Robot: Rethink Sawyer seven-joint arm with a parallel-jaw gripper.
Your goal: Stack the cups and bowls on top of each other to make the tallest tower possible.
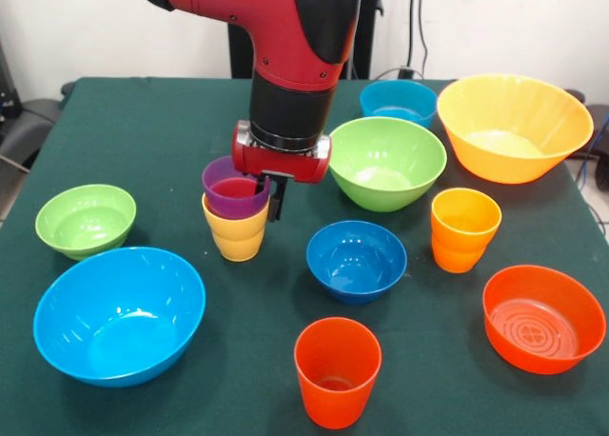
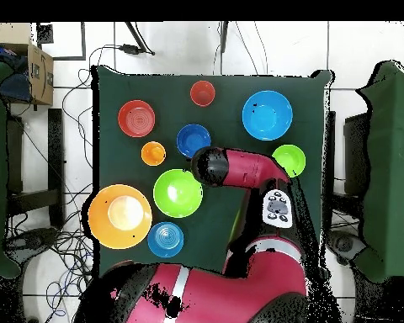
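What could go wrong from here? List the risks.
1. The purple cup sits only partly nested in the yellow cup; the end effector, right at its rim, could topple both if it drags sideways.
2. A falling cup could roll into the dark blue bowl nearby.
3. The arm hides the stack in the overhead view, so alignment is hard to check.

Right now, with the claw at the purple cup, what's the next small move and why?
Probably open the claw to release the purple cup. That cup already sits nested in the yellow cup, so this placement looks finished. The claw has not let go yet. Once clear, the red-orange cup stands alone and upright as a likely next pick.
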